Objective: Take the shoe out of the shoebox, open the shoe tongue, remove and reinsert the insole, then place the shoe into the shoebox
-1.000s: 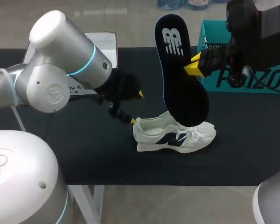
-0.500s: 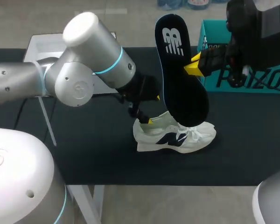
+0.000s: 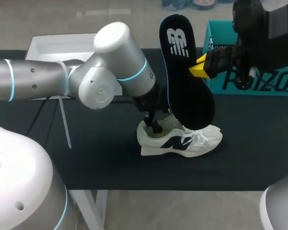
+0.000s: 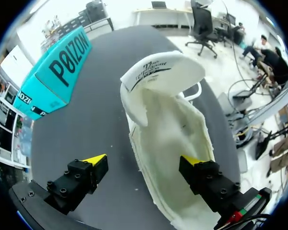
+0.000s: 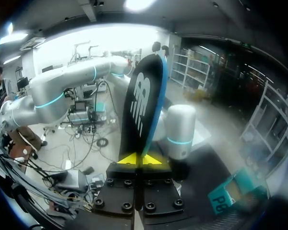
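A white sneaker (image 3: 180,139) with a dark side logo lies on the black table, toe to the right. In the left wrist view its tongue (image 4: 163,72) stands raised over the bare inside of the sneaker (image 4: 168,143). My left gripper (image 3: 156,122) is at the heel, open (image 4: 144,160): one finger (image 4: 198,167) is inside the shoe's opening, the other (image 4: 93,163) outside over the table, astride the side wall. My right gripper (image 3: 199,67) is shut on the black insole (image 3: 185,72), holding it upright above the shoe; the insole (image 5: 144,105) rises from between its yellow tips (image 5: 140,158).
The teal shoebox (image 3: 249,72) stands at the back right, close behind my right gripper, and shows beyond the shoe as the teal shoebox (image 4: 53,72) in the left wrist view. A white lid (image 3: 62,45) lies at the back left. The table's front edge runs just below the shoe.
My left arm has come down and a little to the right at the shoe's heel, and one finger now sits inside the opening. The right arm and insole have not moved.
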`<action>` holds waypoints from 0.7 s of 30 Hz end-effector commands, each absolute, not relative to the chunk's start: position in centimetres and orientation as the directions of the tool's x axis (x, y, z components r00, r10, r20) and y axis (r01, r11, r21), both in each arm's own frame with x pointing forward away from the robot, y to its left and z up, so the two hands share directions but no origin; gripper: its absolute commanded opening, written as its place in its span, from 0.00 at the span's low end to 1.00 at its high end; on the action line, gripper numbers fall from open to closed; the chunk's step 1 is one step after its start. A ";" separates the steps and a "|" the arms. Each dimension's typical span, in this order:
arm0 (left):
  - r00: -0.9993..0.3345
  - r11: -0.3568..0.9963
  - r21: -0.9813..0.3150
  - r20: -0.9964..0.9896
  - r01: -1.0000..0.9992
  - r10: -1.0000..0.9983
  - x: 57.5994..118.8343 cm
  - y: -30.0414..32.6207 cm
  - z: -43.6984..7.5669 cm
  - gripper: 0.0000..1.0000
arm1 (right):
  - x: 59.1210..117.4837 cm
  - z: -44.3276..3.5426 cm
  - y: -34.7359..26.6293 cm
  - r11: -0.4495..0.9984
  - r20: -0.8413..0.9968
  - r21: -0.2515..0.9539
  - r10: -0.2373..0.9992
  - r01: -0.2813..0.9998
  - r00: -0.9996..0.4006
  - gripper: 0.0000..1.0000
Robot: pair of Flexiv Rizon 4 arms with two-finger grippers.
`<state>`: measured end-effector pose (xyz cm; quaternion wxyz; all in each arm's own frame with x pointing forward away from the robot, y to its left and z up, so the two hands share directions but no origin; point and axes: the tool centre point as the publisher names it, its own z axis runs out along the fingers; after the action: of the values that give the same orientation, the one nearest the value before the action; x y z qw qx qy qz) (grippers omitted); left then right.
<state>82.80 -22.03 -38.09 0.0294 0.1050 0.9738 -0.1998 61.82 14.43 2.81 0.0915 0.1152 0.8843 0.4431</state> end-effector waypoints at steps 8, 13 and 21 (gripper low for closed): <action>-0.983 0.908 -0.376 -0.088 0.184 0.162 82.9 -21.2 -38.9 1.00 | 62.1 2.9 14.7 0.584 -0.057 0.802 0.284 0.125 -0.957 0.00; -0.983 0.904 -0.387 -0.096 0.181 0.156 83.1 -21.3 -39.1 0.01 | 62.1 2.9 14.7 0.584 -0.057 0.802 0.284 0.125 -0.957 0.00; -0.982 0.904 -0.386 -0.100 0.186 0.159 83.2 -21.5 -39.7 0.00 | 62.1 2.9 14.7 0.584 -0.057 0.802 0.284 0.125 -0.957 0.00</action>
<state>83.14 -21.29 -39.23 0.0322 0.0878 0.9753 -0.2000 61.83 14.42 2.80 0.0917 0.1151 0.8844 0.4430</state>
